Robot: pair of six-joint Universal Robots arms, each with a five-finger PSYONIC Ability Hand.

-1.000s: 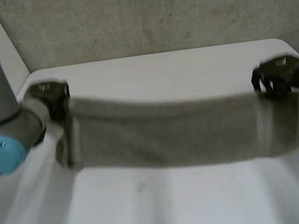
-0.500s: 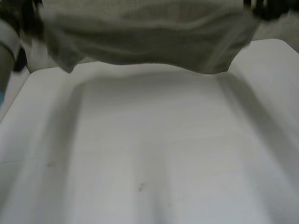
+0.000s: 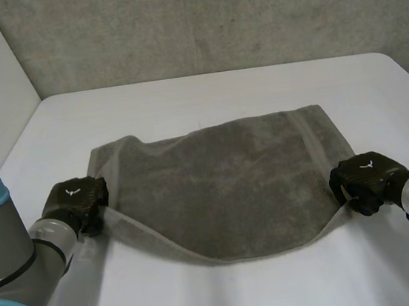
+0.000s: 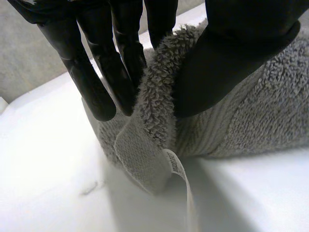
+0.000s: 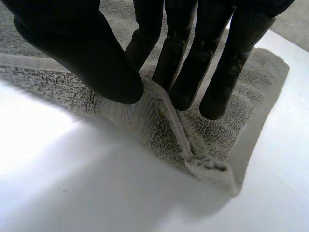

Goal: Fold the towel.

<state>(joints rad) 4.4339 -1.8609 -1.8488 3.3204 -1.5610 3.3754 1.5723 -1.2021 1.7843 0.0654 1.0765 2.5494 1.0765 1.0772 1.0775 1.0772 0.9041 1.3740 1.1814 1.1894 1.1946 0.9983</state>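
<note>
The white desk (image 3: 205, 93) carries the grey towel (image 3: 224, 188), lying flat across its middle. The left robot hand (image 3: 80, 202) pinches the towel's near left corner between thumb and fingers. The right robot hand (image 3: 360, 177) pinches the near right corner likewise.

The towel (image 3: 224, 188) is grey-brown, with a plain stripe near each end. The table (image 3: 219, 91) is white. The left hand (image 3: 76, 202) and the right hand (image 3: 362, 178) are black.

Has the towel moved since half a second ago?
Yes. The towel came down from in front of the wall onto the table; the left hand and right hand pinch its near corners.
</note>
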